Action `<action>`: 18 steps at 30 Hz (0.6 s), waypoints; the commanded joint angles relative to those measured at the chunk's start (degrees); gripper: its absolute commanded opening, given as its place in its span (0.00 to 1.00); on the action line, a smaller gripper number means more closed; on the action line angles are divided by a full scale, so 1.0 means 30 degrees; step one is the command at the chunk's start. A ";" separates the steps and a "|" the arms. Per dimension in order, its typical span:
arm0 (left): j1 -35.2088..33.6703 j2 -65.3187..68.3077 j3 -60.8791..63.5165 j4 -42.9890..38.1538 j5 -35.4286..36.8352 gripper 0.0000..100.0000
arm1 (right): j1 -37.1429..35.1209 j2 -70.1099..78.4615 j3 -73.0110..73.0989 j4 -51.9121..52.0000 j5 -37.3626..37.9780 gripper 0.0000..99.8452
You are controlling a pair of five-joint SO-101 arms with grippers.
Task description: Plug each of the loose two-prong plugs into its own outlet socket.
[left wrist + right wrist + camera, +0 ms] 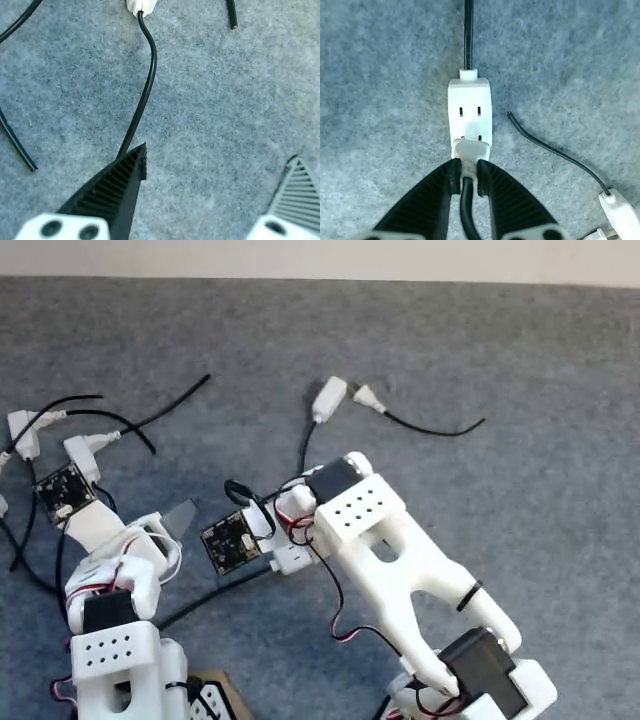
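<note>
A white outlet block (470, 100) lies on the grey carpet with its black cord running away from me. My right gripper (468, 174) is shut on a white two-prong plug (470, 150) that sits against the block's nearer pair of slots. The farther pair of slots is free. Another white outlet block with a thin black cord lies to the right of the gripper. My left gripper (218, 153) is open over bare carpet. A black cord (145, 90) passes its dark finger (117, 187) and ends at a white outlet block.
In the high view a white outlet block (328, 398) and a short-corded plug (368, 397) lie at the back centre. More white plugs (25, 430) and black cords lie at the far left. The right arm (380, 540) crosses the middle. The carpet is open at the right.
</note>
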 commanded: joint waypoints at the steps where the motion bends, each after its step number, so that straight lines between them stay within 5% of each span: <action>1: -0.0073 -0.0015 -0.0161 -0.0293 0.0117 0.40 | 0.0249 0.1949 0.0103 0.0132 0.0205 0.01; 18: -0.0073 -0.0044 -0.0161 -0.0293 0.0117 0.40 | 0.2564 0.4527 0.0161 -0.2418 -0.1963 0.01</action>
